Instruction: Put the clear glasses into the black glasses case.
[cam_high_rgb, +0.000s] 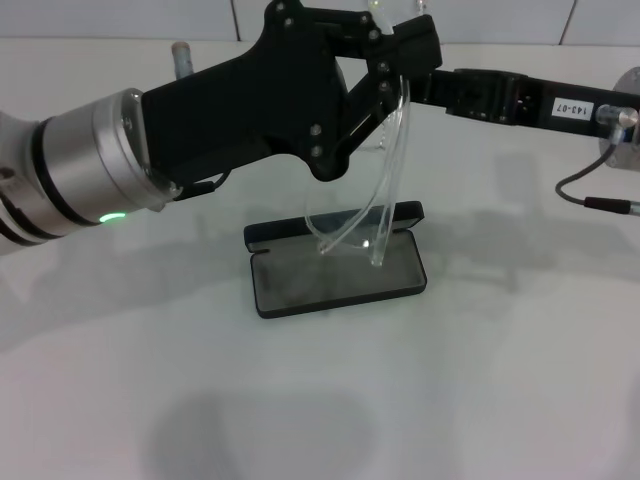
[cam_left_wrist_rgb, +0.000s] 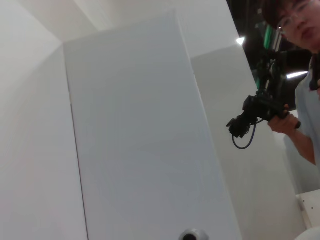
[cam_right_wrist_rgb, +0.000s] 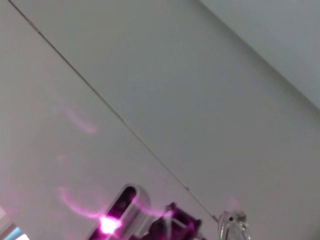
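Fingers of the left gripper (cam_high_rgb: 385, 50) pinch one pair of clear glasses (cam_high_rgb: 372, 205), hanging above one open black case (cam_high_rgb: 338, 272) on the table (cam_high_rgb: 520, 350). Right gripper (cam_high_rgb: 425, 75) meets them; its grip I cannot tell.

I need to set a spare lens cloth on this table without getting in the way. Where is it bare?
The table is bare in front of the open black glasses case and out to both sides of it. It is crowded above the case: the left hand and right hand meet there, with the clear glasses hanging well above the lining.
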